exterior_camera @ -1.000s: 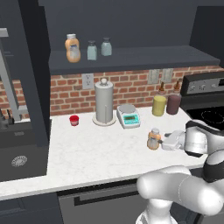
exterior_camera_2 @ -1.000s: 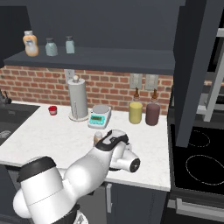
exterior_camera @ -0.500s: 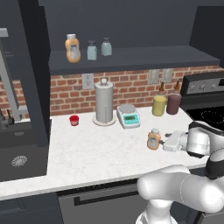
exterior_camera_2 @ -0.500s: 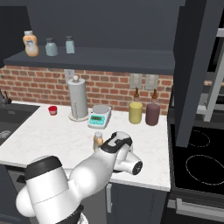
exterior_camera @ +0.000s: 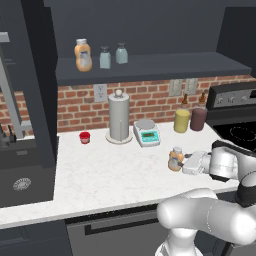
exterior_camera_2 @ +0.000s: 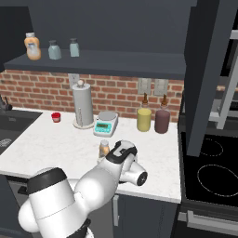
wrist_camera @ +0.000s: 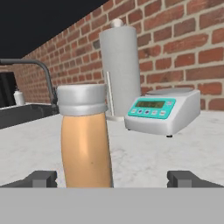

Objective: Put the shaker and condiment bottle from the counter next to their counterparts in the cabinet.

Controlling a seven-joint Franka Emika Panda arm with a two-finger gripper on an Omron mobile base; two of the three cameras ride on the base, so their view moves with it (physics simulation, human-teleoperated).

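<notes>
The gripper stands wide open, its fingertips spread well apart either side of the condiment bottle without touching it. The bottle's base is cut off in the hand view. It stands upright on the counter, orange with a whitish cap, near the scale.

Orange condiment bottle — whitish cap — on white marbled counter.

Flat, even rendered light, soft faint shadows, no glare, mildly coarse resolution.
</notes>
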